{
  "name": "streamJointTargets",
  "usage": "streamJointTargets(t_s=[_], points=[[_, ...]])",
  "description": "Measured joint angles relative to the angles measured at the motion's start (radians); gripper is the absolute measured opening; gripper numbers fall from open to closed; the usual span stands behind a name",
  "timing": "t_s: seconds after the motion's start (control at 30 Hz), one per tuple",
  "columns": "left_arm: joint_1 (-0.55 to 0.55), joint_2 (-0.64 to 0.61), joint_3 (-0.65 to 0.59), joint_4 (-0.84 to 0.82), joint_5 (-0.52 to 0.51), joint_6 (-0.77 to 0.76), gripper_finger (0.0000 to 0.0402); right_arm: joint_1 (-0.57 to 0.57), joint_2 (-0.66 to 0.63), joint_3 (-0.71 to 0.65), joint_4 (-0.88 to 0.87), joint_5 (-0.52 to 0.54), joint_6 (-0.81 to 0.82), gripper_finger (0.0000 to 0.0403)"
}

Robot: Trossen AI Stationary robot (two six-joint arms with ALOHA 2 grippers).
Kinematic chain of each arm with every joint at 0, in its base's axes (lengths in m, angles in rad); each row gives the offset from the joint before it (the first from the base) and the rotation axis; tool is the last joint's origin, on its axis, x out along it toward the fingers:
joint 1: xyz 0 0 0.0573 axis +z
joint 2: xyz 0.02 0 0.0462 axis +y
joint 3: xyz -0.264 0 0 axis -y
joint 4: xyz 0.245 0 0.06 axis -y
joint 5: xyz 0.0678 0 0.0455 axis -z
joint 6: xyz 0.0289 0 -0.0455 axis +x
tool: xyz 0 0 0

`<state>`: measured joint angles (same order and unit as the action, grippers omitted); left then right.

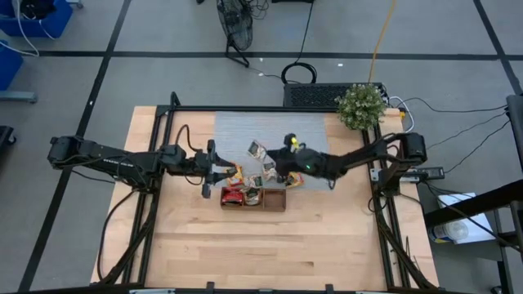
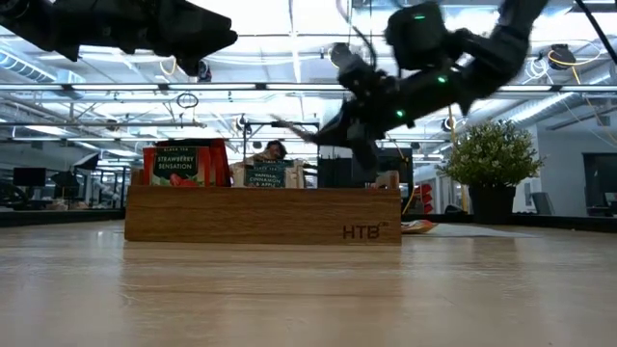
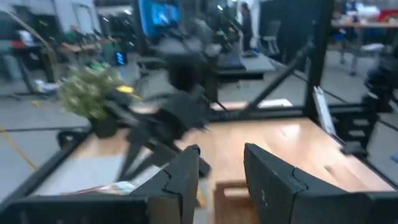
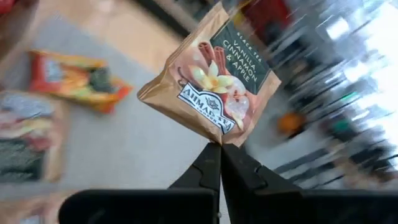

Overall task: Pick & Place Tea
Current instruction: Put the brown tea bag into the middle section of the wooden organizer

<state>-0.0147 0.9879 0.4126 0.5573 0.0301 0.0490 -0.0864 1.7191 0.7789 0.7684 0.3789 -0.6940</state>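
Gripping one corner of a pale tan tea packet (image 4: pixel 211 84) printed "Vanilla, Cinnamon & Apple", the right pincer (image 4: pixel 219 163) has its fingers pressed together on the packet's edge. In the high view this right pincer (image 1: pixel 282 167) is over the grey mat (image 1: pixel 237 131), just beyond the long wooden tray (image 1: pixel 274 201), which lies on the table (image 1: pixel 245 245).

The left pincer (image 3: pixel 221 171) stands parted with nothing between its fingers (image 3: pixel 273 180). In the high view it sits to the left of the tray, near the tray's left end.

The tray's left compartment holds upright red packets (image 2: pixel 183 164) marked "Strawberry Sensation". The middle compartment holds a packet with a dark green label (image 2: pixel 270 175).

More loose packets (image 1: pixel 260 150) lie on the mat beyond the tray, and an orange-yellow one (image 4: pixel 78 81) lies flat on the mat.

A potted plant (image 1: pixel 360 106) stands at the table's far right corner.
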Motion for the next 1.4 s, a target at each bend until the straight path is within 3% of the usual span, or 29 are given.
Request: streamJointTargets(t_s=[0.17,0.33,0.5,0.57,0.97,1.23,1.4], points=[[0.004,-0.001,0.0,0.079,-0.087,-0.002,0.0134,0.05,0.029,-0.101,0.365,0.122,-0.177,0.0],[0.006,0.041,0.0,0.128,-0.134,-0.187,0.0134,0.056,0.031,-0.107,0.393,0.17,-0.234,0.0],[0.035,0.17,0.02,0.303,-0.389,-0.272,0.0134,0.054,0.031,-0.106,0.395,0.175,-0.24,0.0],[0.06,0.23,0.046,0.311,-0.423,-0.348,0.0134,0.054,0.031,-0.106,0.4,0.175,-0.242,0.0],[0.168,0.455,0.217,0.213,-0.285,-0.559,0.0136,0.054,0.031,-0.105,0.41,0.212,-0.261,0.0],[0.172,0.476,0.238,0.162,-0.28,-0.602,0.0174,0.053,0.031,-0.105,0.41,0.226,-0.264,0.0],[0.172,0.476,0.238,0.163,-0.24,-0.592,0.0171,0.053,0.031,-0.105,0.41,0.224,-0.262,0.0]])
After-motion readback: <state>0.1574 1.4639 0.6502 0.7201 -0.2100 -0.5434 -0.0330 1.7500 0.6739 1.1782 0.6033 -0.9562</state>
